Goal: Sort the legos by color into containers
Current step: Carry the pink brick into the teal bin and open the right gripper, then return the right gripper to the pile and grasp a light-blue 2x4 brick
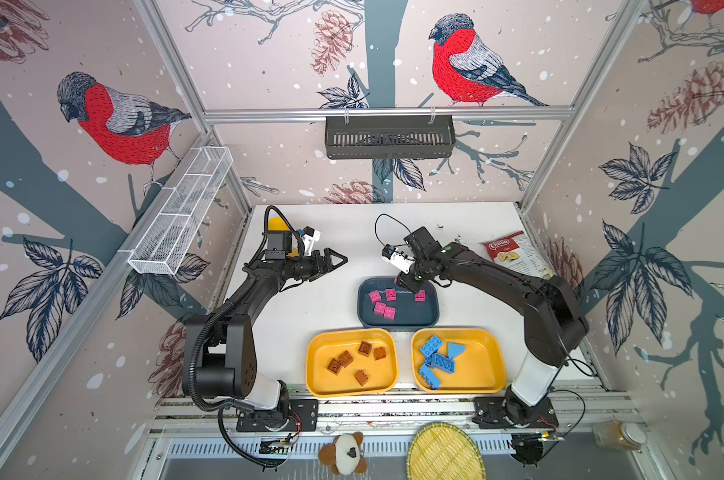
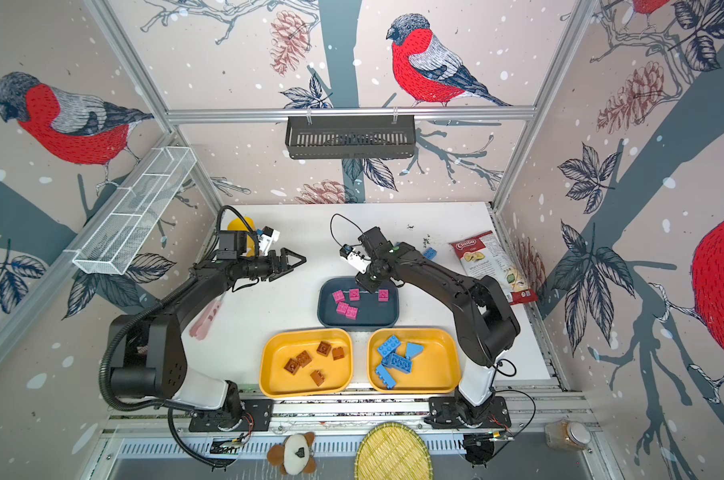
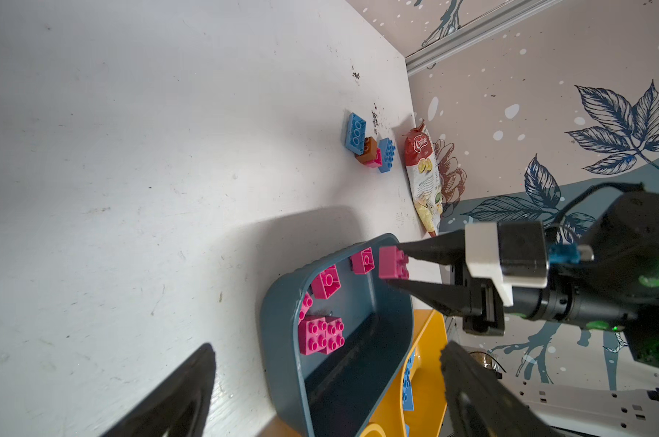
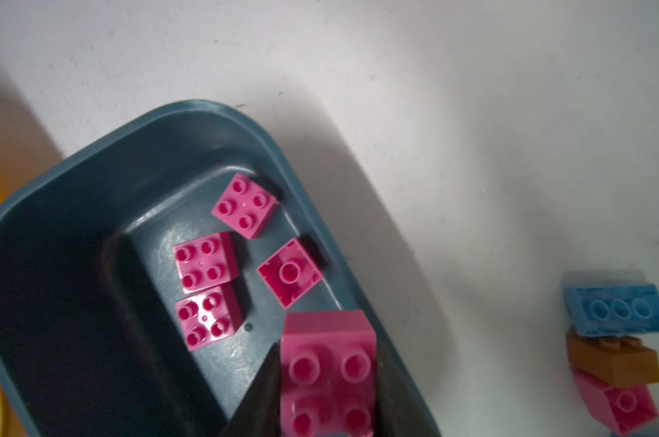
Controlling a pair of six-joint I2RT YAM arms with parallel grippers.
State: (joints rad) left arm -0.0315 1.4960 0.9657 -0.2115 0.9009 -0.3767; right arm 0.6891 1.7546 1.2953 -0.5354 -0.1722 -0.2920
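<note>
Two black fingers (image 3: pixel 430 248) of the right gripper (image 3: pixel 394 263) are clamped on a pink brick (image 4: pixel 327 363). They pinch its opposite side walls near the tips, with the studs turned toward the wrist camera and part of the brick jutting past the tips. We judge that it hangs above the teal tray (image 4: pixel 191 104), close over the rim on the side toward the unsorted bricks rather than over the middle.

To release well, we would carry it a little further inward over bare floor, lower it, and only then part the fingers. That way it neither clips the rim nor bounces off the five pink bricks (image 1: pixel 379 308) lying inside.

Beyond the tray, a loose cluster (image 3: pixel 369 147) of blue, brown and pink bricks sits beside the chips bag (image 3: pixel 422 178). Our left gripper (image 1: pixel 338 261) hovers empty with its fingers spread wide, apart from the tray.
</note>
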